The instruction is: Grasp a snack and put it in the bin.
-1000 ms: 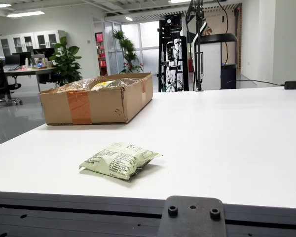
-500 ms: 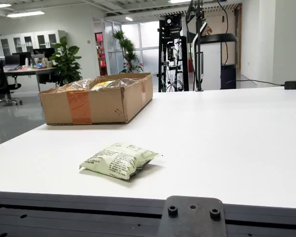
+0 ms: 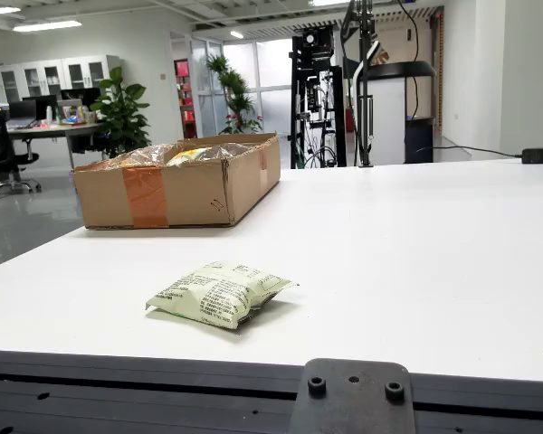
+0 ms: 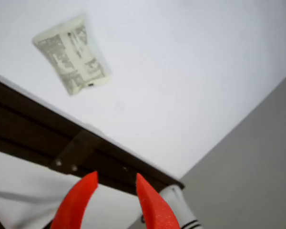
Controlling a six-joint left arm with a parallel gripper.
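Note:
A pale green snack packet lies flat on the white table near its front edge in the view from the side. In the view that rides on the gripper the same packet shows at the upper left, printed side up. My gripper has two red fingers at the bottom of that view, spread apart with nothing between them. It hangs beyond the table's dark edge rail, well away from the packet. The cardboard bin stands at the back left with bagged snacks inside. The side view does not show the gripper.
A dark metal plate with bolts sits on the front rail. A black equipment stand rises behind the table, and a black adapter lies at the far right edge. Grey floor shows beside the table.

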